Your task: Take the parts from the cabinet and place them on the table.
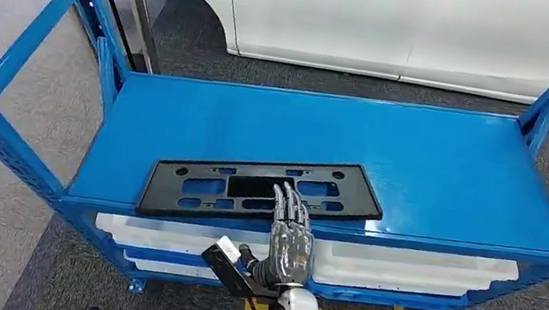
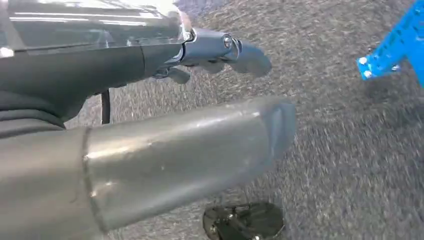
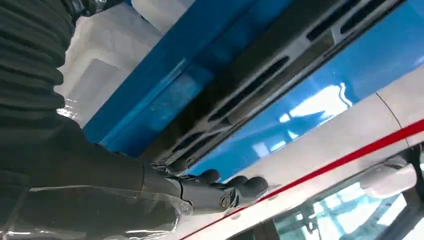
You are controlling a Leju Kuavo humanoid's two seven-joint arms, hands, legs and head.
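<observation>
Lying flat near the blue metal shelf's [image 1: 436,164] front edge, the black slotted plastic plate [image 1: 262,187] is sitting under the right hand's [image 1: 288,245] extended fingertips [image 1: 286,203]. Those fingers are spreading straight, gripping nothing. The left hand [image 2: 220,50] is hanging over grey carpet [image 2: 340,150], fingers loosely extended, holding nothing.

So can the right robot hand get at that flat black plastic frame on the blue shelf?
Probably yes: the right robot hand already reaches over the flat black plastic frame at the blue metal shelf front edge, nothing between them.
</observation>
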